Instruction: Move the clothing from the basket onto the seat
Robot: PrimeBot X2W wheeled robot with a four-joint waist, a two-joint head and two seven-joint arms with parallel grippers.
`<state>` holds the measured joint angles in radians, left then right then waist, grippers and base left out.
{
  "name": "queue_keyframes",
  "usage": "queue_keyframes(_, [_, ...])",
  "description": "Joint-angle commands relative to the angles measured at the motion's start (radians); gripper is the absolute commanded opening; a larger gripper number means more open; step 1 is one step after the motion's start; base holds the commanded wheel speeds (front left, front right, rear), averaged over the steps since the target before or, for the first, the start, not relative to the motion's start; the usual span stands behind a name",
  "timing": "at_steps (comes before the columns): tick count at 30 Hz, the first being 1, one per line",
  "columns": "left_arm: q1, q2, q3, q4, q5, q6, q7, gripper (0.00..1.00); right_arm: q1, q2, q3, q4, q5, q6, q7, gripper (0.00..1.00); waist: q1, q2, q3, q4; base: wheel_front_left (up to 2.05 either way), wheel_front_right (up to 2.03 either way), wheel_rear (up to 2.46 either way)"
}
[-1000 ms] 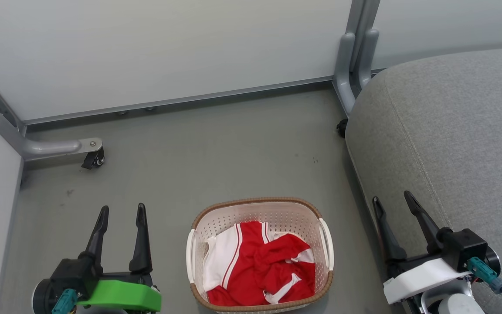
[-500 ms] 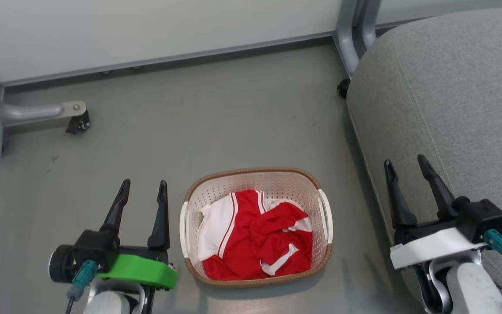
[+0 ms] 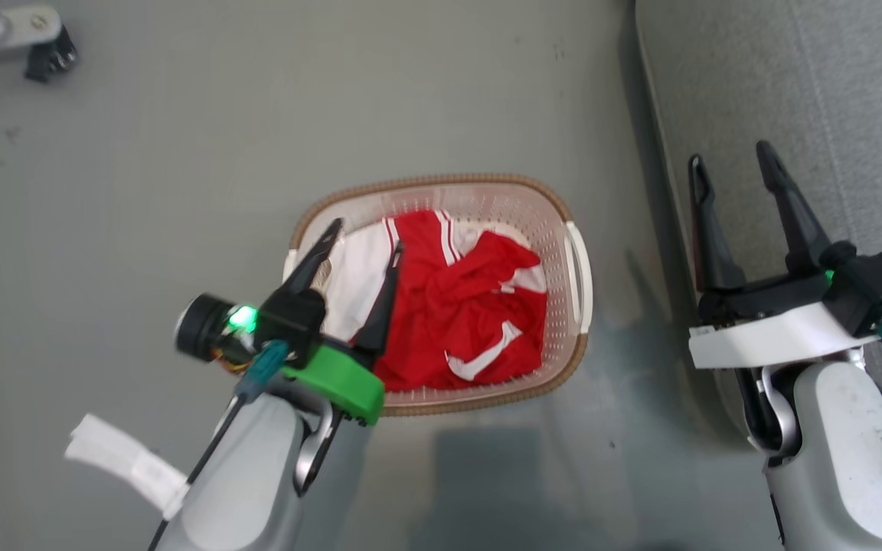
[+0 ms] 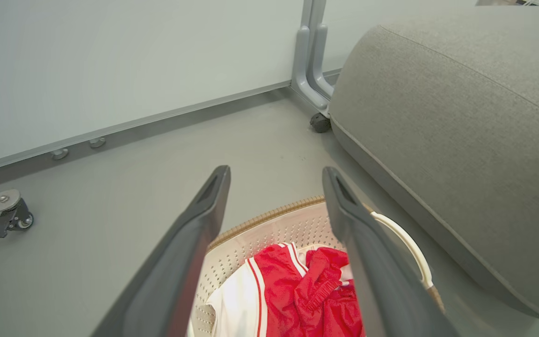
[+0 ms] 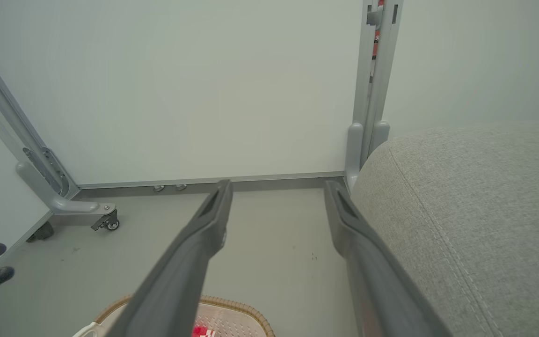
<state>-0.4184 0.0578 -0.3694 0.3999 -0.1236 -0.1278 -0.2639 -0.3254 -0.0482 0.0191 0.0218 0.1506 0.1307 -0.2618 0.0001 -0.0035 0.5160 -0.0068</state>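
Clothing (image 3: 456,306), crumpled soft red fabric with white panels and stripes, is being contained in the cream-white perforated plastic basket (image 3: 441,182) with the brown woven-look rim.

The basket is being borne by the grey floor (image 3: 257,115), just beside the large grey woven-fabric seat (image 3: 854,92). The left gripper (image 3: 367,235) is being held wide open over the basket's left part, with its dark fingers above the white panel. Nothing is being gripped, and whether the fabric is being touched cannot be told. The right gripper (image 3: 729,153) is being held equally wide and empty at the seat's edge.
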Motion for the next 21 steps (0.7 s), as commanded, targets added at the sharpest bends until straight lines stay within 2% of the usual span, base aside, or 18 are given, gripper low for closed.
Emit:
queue_keyframes(1, [-0.052,0.018,-0.028,0.029,-0.005,-0.003,-0.001,1.00,-0.027,-0.004,-0.005,-0.009,-0.006,0.000,-0.005,1.00,-0.0001,0.0035,0.169,-0.012,0.00,0.00,0.00])
queue_keyframes(11, [-0.326,0.082,-0.296,0.310,0.054,-0.003,-0.001,1.00,-0.118,-0.004,-0.001,-0.061,-0.007,0.000,-0.005,1.00,-0.0001,0.0035,0.342,-0.041,0.00,0.00,0.00])
queue_keyframes(13, [-0.385,0.100,-0.346,0.371,0.099,-0.002,-0.001,1.00,-0.130,-0.004,-0.005,-0.074,-0.003,0.000,-0.005,1.00,-0.0001,0.0035,0.374,-0.047,0.00,0.00,0.00])
queue_keyframes(14, [-0.419,0.109,-0.376,0.409,0.143,0.012,-0.001,1.00,-0.133,-0.003,-0.006,-0.078,-0.004,0.000,-0.005,1.00,-0.0001,0.0035,0.389,-0.048,0.00,0.00,0.00])
queue_keyframes(17, [-0.481,0.088,-0.418,0.492,0.189,0.033,-0.001,1.00,-0.145,-0.003,0.005,-0.088,-0.023,0.000,-0.005,1.00,-0.0001,0.0035,0.423,-0.054,0.00,0.00,0.00])
queue_keyframes(21, [-0.542,0.077,-0.460,0.583,0.225,0.027,-0.001,1.00,-0.156,-0.003,0.012,-0.096,-0.019,0.000,-0.005,1.00,-0.0001,0.0035,0.462,-0.067,0.00,0.00,0.00])
